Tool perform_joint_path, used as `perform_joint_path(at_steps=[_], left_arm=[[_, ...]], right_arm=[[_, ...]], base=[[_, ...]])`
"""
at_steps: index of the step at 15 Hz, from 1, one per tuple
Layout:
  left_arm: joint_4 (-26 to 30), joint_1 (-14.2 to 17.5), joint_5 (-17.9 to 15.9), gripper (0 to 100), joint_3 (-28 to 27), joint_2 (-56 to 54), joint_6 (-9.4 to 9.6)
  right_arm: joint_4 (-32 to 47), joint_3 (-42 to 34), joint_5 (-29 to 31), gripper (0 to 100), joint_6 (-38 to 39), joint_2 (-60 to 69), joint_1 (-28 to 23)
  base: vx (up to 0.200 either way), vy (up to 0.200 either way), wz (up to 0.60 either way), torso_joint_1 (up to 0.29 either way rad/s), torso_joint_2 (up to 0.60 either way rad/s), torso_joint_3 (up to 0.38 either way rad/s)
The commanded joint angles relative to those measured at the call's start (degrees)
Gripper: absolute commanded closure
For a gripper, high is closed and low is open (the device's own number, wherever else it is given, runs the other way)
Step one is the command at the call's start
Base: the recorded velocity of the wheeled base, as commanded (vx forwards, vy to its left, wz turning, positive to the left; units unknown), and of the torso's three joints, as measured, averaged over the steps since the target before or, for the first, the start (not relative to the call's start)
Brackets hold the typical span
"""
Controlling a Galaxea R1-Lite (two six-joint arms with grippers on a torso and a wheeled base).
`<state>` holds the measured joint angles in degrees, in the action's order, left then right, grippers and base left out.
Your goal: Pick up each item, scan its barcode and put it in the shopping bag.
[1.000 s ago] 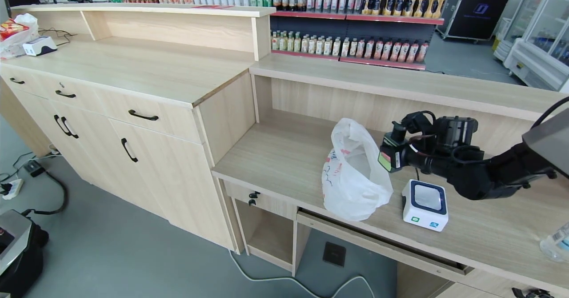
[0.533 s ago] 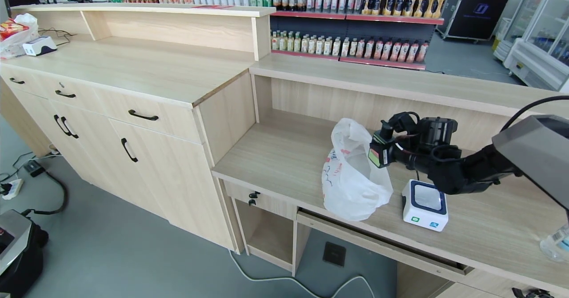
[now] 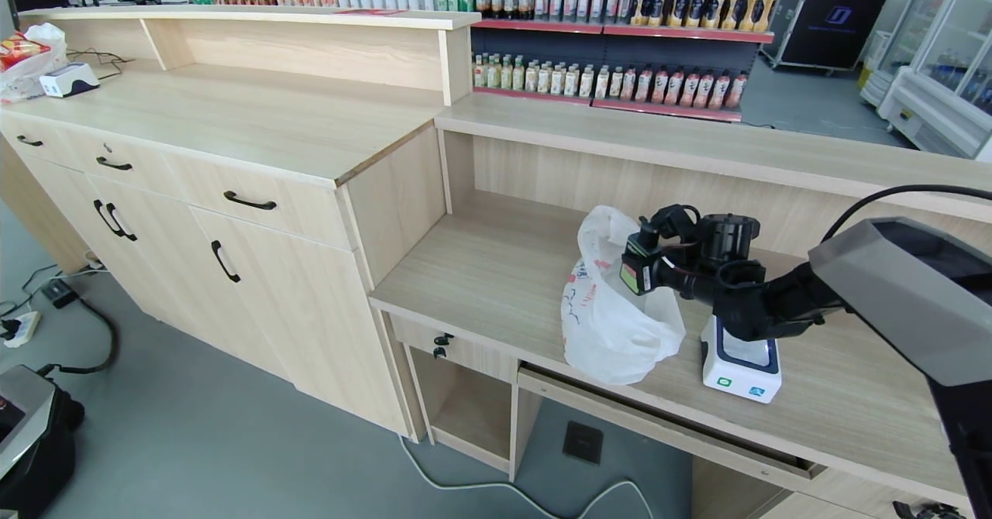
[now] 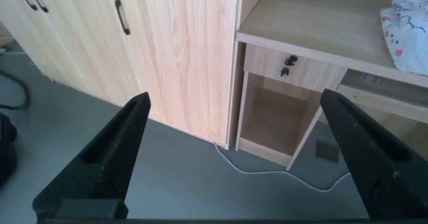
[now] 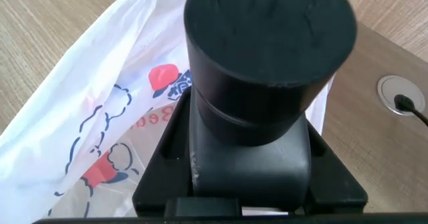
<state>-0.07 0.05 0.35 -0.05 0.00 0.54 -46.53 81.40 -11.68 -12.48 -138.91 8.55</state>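
– Right arm has swung toward the robot's left over the last second, off the scanner (image 3: 740, 368) and across to the shopping bag (image 3: 612, 325). Bag and scanner have not stirred.
– What is it carrying?
– A small bottle (image 3: 631, 276) with a black cap and a green-and-red label, clamped in the right end effector (image 3: 645, 259). It hangs just above the bag's open mouth.
– Which step, then?
– Scanning looks finished, I'd judge, so this is the bagging.
– And the next move?
– Lower the bottle through the mouth, then let the fingers part. The plastic is limp and the mouth leans, so the descent should be centred. Otherwise the rim could fold under the bottle, or the bottle could slide down the outside.
– What edges are there to mind?
– The scanner stands just beside the bag on the robot's right, under the forearm. The raised back wall of the desk (image 3: 480, 271) is near behind the bag, and the front edge runs close to the bag's foot. Room for moving lies above the bag and toward the robot's left along the desk.
– And the other arm?
– The left end effector (image 4: 234, 100) has its fingers spread wide and holds nothing. It hangs over the floor (image 4: 167, 177) before the cabinet doors (image 4: 180, 57), well apart from the bag
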Motion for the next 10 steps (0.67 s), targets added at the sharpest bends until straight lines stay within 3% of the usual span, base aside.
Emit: perform_joint_path(at_steps=[1,10], left_arm=[[-0.01,0.04,0.00,0,0.05,0.00,-0.01],[-0.01,0.04,0.00,0,0.05,0.00,-0.01]], right_arm=[[-0.05,1.75,-0.01,100,-0.17,-2.15,0.24],[-0.31,6.67,-0.01,100,-0.09,-7.25,-0.02]], base=[[0.000,0.000,0.00,0.000,0.00,0.000],[0.000,0.000,0.00,0.000,0.00,0.000]])
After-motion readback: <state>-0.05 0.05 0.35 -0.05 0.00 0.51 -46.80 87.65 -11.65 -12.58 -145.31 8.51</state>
